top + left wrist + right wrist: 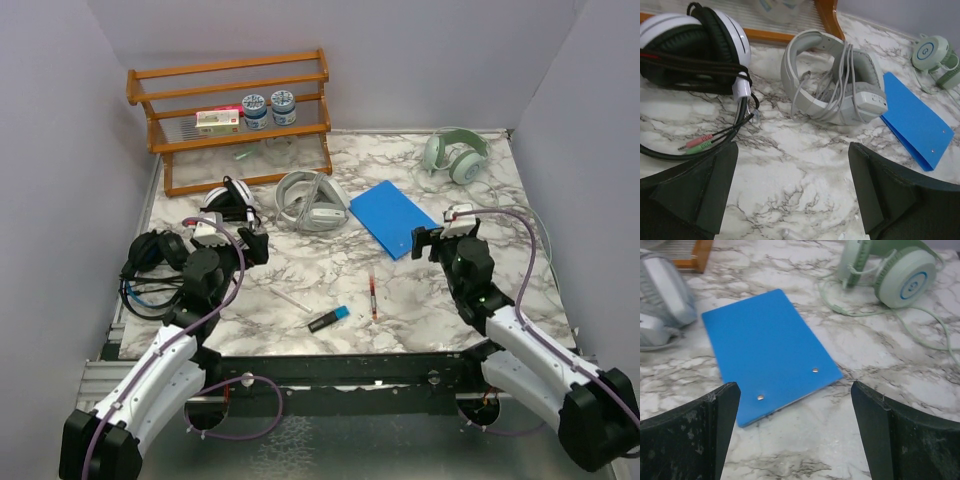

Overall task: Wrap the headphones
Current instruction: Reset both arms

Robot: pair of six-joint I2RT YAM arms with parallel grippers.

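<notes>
Several corded headphones lie on the marble table. An all-black pair (150, 252) sits at the left edge beside my left arm. A white-and-black pair (228, 200) (690, 45) has its cable wound round it. A grey-white pair (310, 200) (835, 82) (662, 300) also has its cable wound round it. A pale green pair (455, 155) (897, 272) (935, 55) lies at the back right with its cable loose. My left gripper (255, 245) (792, 185) is open and empty, just short of the grey-white pair. My right gripper (425, 240) (795, 432) is open and empty over bare table.
A blue folder (393, 217) (770, 347) (915, 125) lies between the grey-white and green pairs. A wooden rack (240, 110) with tins and a box stands at the back left. A red pen (373, 295) and a blue-tipped marker (328, 318) lie near the front. Grey walls enclose the table.
</notes>
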